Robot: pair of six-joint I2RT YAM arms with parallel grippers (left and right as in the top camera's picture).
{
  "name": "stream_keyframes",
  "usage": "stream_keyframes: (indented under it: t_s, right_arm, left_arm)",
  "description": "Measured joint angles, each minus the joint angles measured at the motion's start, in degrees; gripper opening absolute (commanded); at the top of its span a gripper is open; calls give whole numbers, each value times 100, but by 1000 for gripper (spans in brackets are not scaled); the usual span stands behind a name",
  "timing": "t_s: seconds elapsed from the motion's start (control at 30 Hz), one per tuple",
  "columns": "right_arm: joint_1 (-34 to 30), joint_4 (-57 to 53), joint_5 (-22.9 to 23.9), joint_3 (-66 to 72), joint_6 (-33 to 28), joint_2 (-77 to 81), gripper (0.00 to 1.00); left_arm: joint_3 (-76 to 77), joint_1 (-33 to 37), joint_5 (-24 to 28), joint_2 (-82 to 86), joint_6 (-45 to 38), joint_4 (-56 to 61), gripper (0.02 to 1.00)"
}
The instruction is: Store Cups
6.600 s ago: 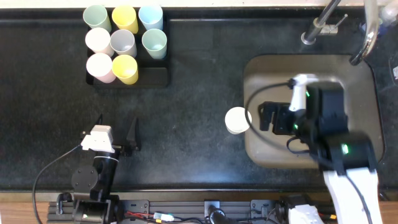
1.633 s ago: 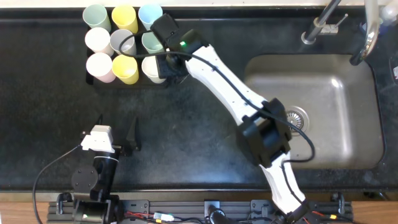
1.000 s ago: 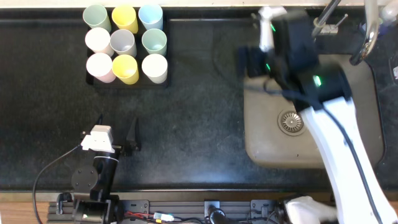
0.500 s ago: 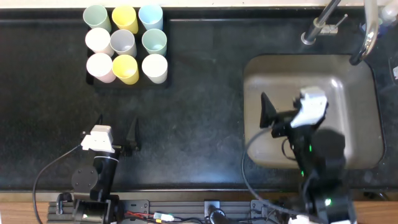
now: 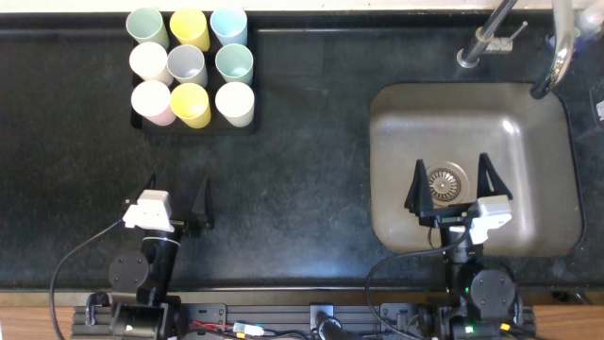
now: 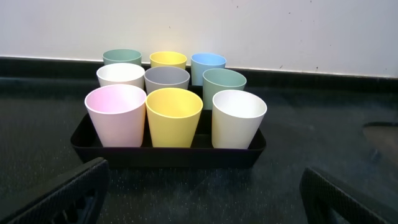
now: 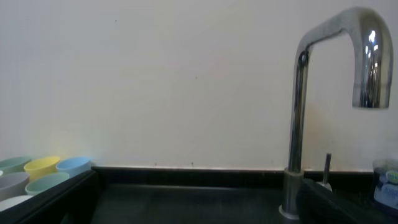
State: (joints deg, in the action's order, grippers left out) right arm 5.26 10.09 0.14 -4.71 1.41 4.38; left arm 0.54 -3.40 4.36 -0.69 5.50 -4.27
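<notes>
Nearest, left claw (image 5: 179, 200): parked low over the dark worktop (image 5: 302, 208), fingers spread wide, holding nothing, in the same place as in every earlier frame. Right claw (image 5: 453, 184): also spread and empty, now folded back by its base over the sink (image 5: 538, 123). Half a second ago it was still swinging home, and a second and a half ago it was stretched across to the tray. Farther back, at the worktop's far left, black tray (image 5: 241, 123): nine cups (image 5: 187, 66) upright in three rows of three. White cup (image 5: 234, 102): near right corner slot, just beside the yellow cup (image 5: 191, 104). Some six seconds ago it was on the worktop at the sink's left rim, and that slot stood vacant. Farthest, tap (image 5: 491, 33): behind the sink, against the wall.
</notes>
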Motion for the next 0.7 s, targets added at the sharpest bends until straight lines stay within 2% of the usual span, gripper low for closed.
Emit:
stream_keyframes:
  t_s: [0.13, 0.43, 0.7]
  right_arm:
    - [0, -9, -17, 369, 2, -341, 996]
    - [-2, -1453, -15, 369, 4, -358, 996]
    - [-2, -1488, -11, 369, 4, -348, 998]
  left_arm:
    - [0, 0, 0, 0, 0, 2, 1000]
    - [0, 0, 0, 0, 2, 0, 1000]
    - [0, 0, 0, 0, 2, 2, 1000]
